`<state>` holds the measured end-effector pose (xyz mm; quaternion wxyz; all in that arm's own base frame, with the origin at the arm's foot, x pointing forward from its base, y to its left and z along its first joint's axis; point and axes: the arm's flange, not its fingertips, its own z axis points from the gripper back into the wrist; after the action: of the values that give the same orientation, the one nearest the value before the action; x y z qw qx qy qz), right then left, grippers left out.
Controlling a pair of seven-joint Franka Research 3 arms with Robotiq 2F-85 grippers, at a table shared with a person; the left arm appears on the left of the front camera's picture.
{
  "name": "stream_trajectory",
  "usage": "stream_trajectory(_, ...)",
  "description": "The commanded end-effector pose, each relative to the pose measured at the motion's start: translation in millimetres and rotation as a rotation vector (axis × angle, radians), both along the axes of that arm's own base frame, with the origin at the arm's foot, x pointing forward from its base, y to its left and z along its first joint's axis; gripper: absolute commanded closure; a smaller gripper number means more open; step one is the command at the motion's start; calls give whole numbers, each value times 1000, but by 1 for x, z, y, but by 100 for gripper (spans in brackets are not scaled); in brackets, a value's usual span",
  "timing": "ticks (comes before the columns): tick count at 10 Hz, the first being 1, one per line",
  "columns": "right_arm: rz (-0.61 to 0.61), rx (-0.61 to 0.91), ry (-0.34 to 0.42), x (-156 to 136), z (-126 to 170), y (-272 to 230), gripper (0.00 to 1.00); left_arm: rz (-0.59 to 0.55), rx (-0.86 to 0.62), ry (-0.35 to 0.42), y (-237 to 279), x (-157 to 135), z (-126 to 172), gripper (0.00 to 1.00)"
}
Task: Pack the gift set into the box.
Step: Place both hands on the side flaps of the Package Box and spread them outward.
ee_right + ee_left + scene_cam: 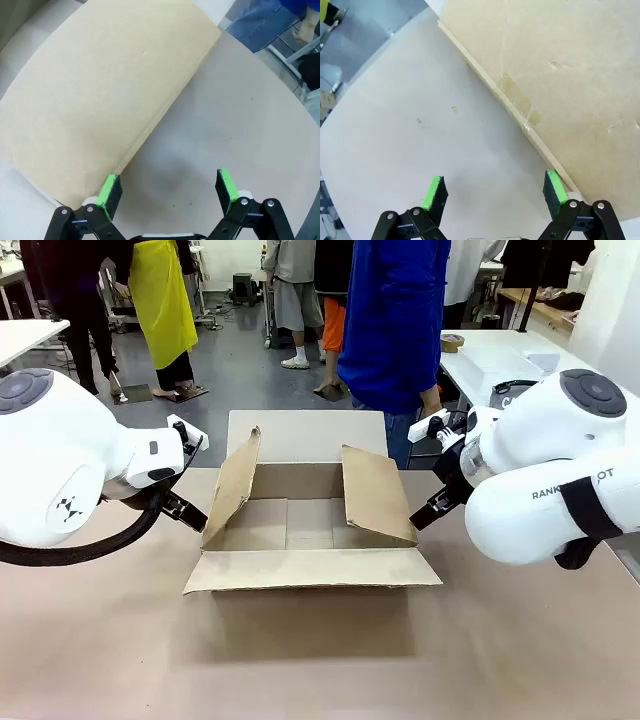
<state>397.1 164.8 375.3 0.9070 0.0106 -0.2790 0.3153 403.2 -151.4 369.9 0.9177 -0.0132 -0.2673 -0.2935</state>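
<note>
Front view: the carton [300, 570] sits upright between the two grippers, left [186, 512] and right [436, 508]. All four flaps up or splayed out, no contents that I can make out. Left jaws sit just beside its left side flap, right jaws just beside the right one. A person in a blue gown [392, 325] stands beyond the table [120, 640]. I can't spot the gift set.

Left wrist view: jaws wide apart, nothing between the pads but table behind. The cardboard edge runs diagonally from the right-hand finger, up and away to upper left — panel on the right of that line. Finger is right at the edge; contact I can't confirm.

Right wrist view: mirror case. Jaws wide, holding nothing. Cardboard lies off the left-hand finger, its edge running up and away to the right.

Carton's long axis looks to run across, arm to arm, so I judge neither arm clearly nearer. If we're bracing it for packing, both jaws should go inward — gently, or those flaps fold.
</note>
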Motion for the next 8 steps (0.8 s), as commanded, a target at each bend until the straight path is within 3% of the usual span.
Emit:
stream_trajectory(1, 0, 0, 0, 0, 0, 0, 0, 0, 0, 0, 0, 0, 0, 0)
stream_trajectory(8, 0, 0, 0, 0, 0, 0, 0, 0, 0, 0, 0, 0, 0, 0)
